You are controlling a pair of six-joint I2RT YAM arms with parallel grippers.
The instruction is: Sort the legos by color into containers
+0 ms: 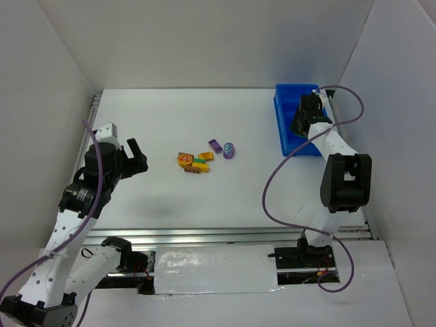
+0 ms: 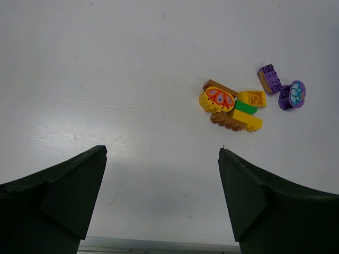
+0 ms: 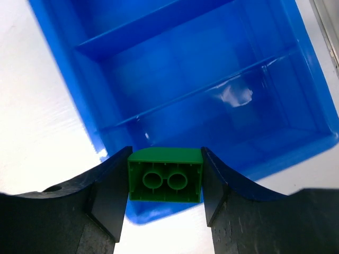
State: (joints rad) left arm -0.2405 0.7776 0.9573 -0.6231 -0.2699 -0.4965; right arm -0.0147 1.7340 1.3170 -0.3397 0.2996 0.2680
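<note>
The task looks like it is only just starting. The right end effector (image 3: 164, 172) holds one green brick (image 3: 164, 182) tight between its two fingers; it hangs over one edge of the blue tray (image 3: 175, 79), which sits at 2 o'clock on the tabletop (image 1: 204, 116); the brick is not let go yet. The tray boxes that show in the right wrist view have no bricks in them; the arm hides part of the tray from above, so I cannot tell about the rest. The other bricks lie near the middle of the tabletop; a small pile (image 2: 231, 108) of yellow, brown and green ones touch each other; two purple bricks (image 2: 271, 79) lie just beside it at 2 o'clock. The left end effector (image 2: 161, 153) is spread wide with nothing in it; it hovers at 9 o'clock from the pile. I think one brick is almost sorted; all the others are left to do.
</note>
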